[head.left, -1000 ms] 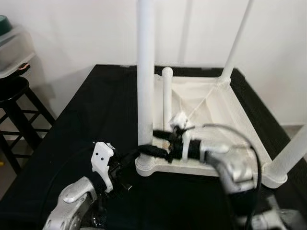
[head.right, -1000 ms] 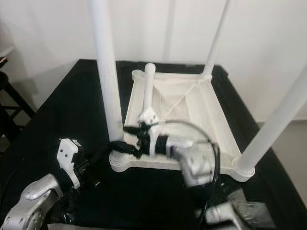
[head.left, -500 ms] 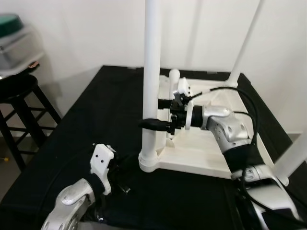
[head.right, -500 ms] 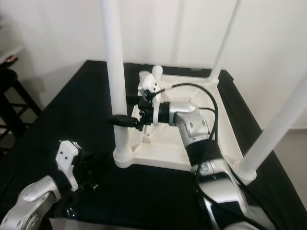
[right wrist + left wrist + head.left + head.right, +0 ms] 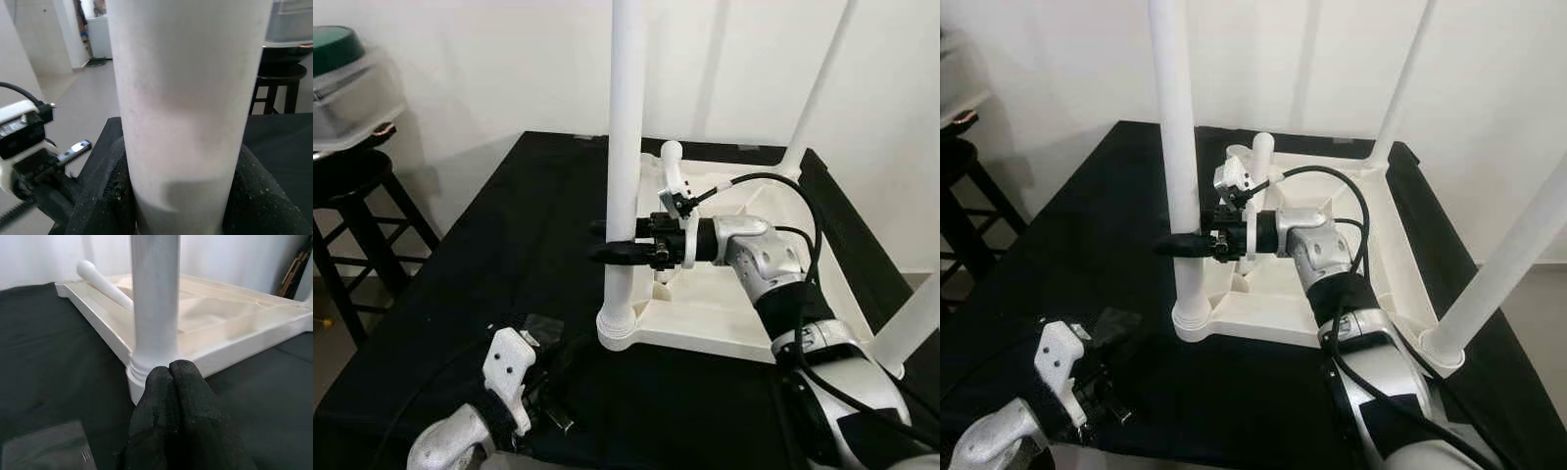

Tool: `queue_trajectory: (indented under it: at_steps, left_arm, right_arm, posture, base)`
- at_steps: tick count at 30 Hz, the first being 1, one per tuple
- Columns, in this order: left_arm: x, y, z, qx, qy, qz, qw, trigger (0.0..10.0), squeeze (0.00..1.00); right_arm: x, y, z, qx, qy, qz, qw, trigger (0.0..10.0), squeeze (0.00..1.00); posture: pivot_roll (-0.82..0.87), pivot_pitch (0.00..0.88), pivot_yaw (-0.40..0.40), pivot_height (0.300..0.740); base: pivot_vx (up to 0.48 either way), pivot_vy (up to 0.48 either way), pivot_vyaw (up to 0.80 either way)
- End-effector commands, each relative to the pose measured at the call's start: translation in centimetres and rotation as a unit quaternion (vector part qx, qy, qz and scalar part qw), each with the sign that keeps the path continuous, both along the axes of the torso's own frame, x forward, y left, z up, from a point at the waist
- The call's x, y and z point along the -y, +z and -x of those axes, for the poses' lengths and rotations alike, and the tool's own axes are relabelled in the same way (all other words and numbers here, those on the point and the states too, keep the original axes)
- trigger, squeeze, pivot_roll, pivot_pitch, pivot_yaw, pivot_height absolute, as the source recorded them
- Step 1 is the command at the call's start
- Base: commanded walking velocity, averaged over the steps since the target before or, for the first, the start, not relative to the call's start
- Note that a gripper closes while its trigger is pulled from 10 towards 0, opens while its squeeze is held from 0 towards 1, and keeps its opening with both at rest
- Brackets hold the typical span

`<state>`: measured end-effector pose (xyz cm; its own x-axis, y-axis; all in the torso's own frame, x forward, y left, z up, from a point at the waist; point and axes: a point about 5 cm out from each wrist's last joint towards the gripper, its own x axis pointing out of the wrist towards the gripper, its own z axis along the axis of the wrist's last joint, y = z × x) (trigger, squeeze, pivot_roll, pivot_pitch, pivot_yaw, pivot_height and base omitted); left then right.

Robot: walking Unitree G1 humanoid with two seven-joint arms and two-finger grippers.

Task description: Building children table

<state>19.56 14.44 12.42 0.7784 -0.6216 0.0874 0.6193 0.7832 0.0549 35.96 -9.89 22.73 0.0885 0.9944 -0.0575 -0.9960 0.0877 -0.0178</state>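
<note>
The white children's table (image 5: 734, 323) lies upside down on a black cloth. Three of its legs stand upright: the near-left leg (image 5: 626, 147), a far-right leg (image 5: 822, 78) and a near-right leg (image 5: 913, 323). A loose fourth leg (image 5: 670, 166) rests slanted inside the upturned top. My right gripper (image 5: 610, 253) is shut on the near-left leg a little above its base, one black finger (image 5: 100, 196) on each side. My left gripper (image 5: 170, 369) is shut with nothing in it, low in front of that leg's base.
A black stool (image 5: 352, 181) carrying a clear container with a green lid (image 5: 342, 73) stands to the left of the table. A clear plastic scrap (image 5: 533, 328) lies on the cloth near my left wrist. A white wall runs behind.
My right gripper has risen from the leg's base to a grip higher up the leg. My left gripper has drawn back from the base toward the front edge.
</note>
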Motion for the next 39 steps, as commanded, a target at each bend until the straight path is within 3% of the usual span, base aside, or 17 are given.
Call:
queue_trajectory:
  at_steps: [1, 7, 8, 9, 10, 11, 21, 22, 25, 26, 29, 30, 33, 34, 35, 38, 39]
  left_arm:
    - [0.2, 0.0, 0.5, 0.005, 0.008, 0.002, 1.0, 10.0, 0.0]
    - [0.2, 0.0, 0.8, 0.001, 0.019, 0.007, 1.0, 10.0, 0.0]
    - [0.2, -0.1, 1.3, -0.007, 0.024, 0.012, 1.0, 10.0, 0.0]
    - [0.2, -0.1, 1.3, -0.007, 0.024, 0.012, 1.0, 10.0, 0.0]
    - [0.1, 0.0, 1.7, -0.013, 0.027, 0.015, 0.999, 10.0, 0.0]
    - [-0.1, 0.0, 2.1, -0.016, 0.044, 0.018, 0.999, 10.0, 0.0]
    - [-0.1, 0.0, 1.7, -0.009, 0.04, 0.01, 0.999, 10.0, 0.0]
    - [0.0, 0.0, 1.7, -0.009, 0.039, 0.011, 0.999, 10.0, 0.0]
    - [0.1, 0.0, 1.7, -0.009, 0.039, 0.011, 0.999, 10.0, 0.0]
    - [0.2, 0.0, 1.6, -0.009, 0.04, 0.013, 0.999, 10.0, 0.0]
    - [0.3, 0.0, 1.6, -0.01, 0.04, 0.014, 0.999, 10.0, 0.0]
    - [0.5, -0.1, 1.5, -0.013, 0.04, 0.014, 0.999, 9.1, 0.0]
    - [0.5, -0.2, 1.4, -0.013, 0.039, 0.013, 0.999, 9.1, 0.0]
    - [0.6, -0.2, 1.3, -0.014, 0.037, 0.012, 0.999, 8.3, 0.0]
    - [0.6, -0.2, 1.1, -0.013, 0.036, 0.011, 0.999, 6.7, 0.0]
    - [0.7, -0.2, 1.0, -0.013, 0.035, 0.01, 0.999, 6.7, 0.0]
    - [0.7, -0.2, 0.9, -0.013, 0.034, 0.008, 0.999, 4.7, 0.0]
  right_arm:
    - [1.8, -1.4, 0.1, -0.022, -0.026, 0.012, 0.999, 0.0, 0.0]
    - [2.2, -4.3, 1.2, -0.041, -0.137, 0.03, 0.989, 0.0, 0.0]
    - [1.4, -6.3, 1.9, -0.051, -0.274, 0.049, 0.959, 0.0, 0.0]
    - [1.4, -6.3, 1.9, -0.051, -0.274, 0.049, 0.959, 0.0, 0.0]
    - [1.3, -7.4, 2.5, -0.055, -0.372, 0.062, 0.924, 0.0, 0.0]
    - [0.2, -9.0, 5.9, -0.058, -0.429, 0.081, 0.898, 0.0, 0.0]
    - [-0.6, -8.1, 6.2, -0.064, -0.366, 0.075, 0.925, 0.0, 0.0]
    - [-0.6, -8.0, 6.0, -0.061, -0.355, 0.079, 0.93, 10.0, 0.0]
    - [-0.5, -7.4, 5.5, -0.06, -0.345, 0.071, 0.934, 10.0, 0.0]
    - [-0.4, -6.4, 4.9, -0.058, -0.322, 0.057, 0.943, 10.0, 1.0]
    - [-0.5, -4.9, 4.6, -0.046, -0.294, 0.035, 0.954, 10.0, 1.0]
    - [-0.3, -2.0, 4.1, 0.01, -0.204, 0.008, 0.979, 10.0, 0.67]
    - [-0.1, -1.3, 4.1, 0.029, -0.173, 0.007, 0.985, 10.0, 0.67]
    - [0.2, -0.9, 4.0, 0.045, -0.134, 0.015, 0.99, 10.0, 0.0]
    - [0.4, -0.6, 3.8, 0.047, -0.09, 0.02, 0.995, 10.0, 0.0]
    - [0.6, -0.4, 3.7, 0.046, -0.064, 0.024, 0.997, 10.0, 0.0]
    - [0.6, -0.4, 3.3, 0.041, -0.036, 0.03, 0.998, 10.0, 0.0]
  posture:
    - [0.05, 0.028, -0.023, 0.74]
    - [0.03, 0.038, -0.032, 0.74]
    - [0.02, 0.047, -0.027, 0.74]
    - [0.02, 0.047, -0.027, 0.74]
    - [0.02, 0.05, -0.023, 0.74]
    - [0.03, 0.064, -0.008, 0.74]
    - [0.0, 0.053, -0.003, 0.74]
    - [0.01, 0.051, -0.005, 0.74]
    - [0.01, 0.046, -0.008, 0.74]
    - [0.01, 0.045, -0.01, 0.74]
    - [0.01, 0.042, -0.016, 0.74]
    - [0.01, 0.03, -0.018, 0.74]
    - [0.01, 0.028, -0.018, 0.74]
    - [0.01, 0.021, -0.021, 0.74]
    - [0.01, 0.02, -0.022, 0.74]
    - [0.01, 0.02, -0.022, 0.74]
    - [0.02, 0.011, -0.028, 0.74]
  base:
    - [0.0, 0.0, 0.0]
    - [0.0, 0.0, 0.0]
    - [0.0, 0.0, 0.0]
    - [0.0, 0.0, 0.0]
    - [0.0, 0.0, 0.0]
    - [0.0, 0.0, 0.0]
    - [0.0, 0.0, 0.0]
    - [0.0, 0.0, 0.0]
    - [0.0, 0.0, 0.0]
    - [0.0, 0.0, 0.0]
    - [0.0, 0.0, 0.0]
    - [0.0, 0.0, 0.0]
    - [0.0, 0.0, 0.0]
    - [0.0, 0.0, 0.0]
    - [0.0, 0.0, 0.0]
    - [0.0, 0.0, 0.0]
    - [0.0, 0.0, 0.0]
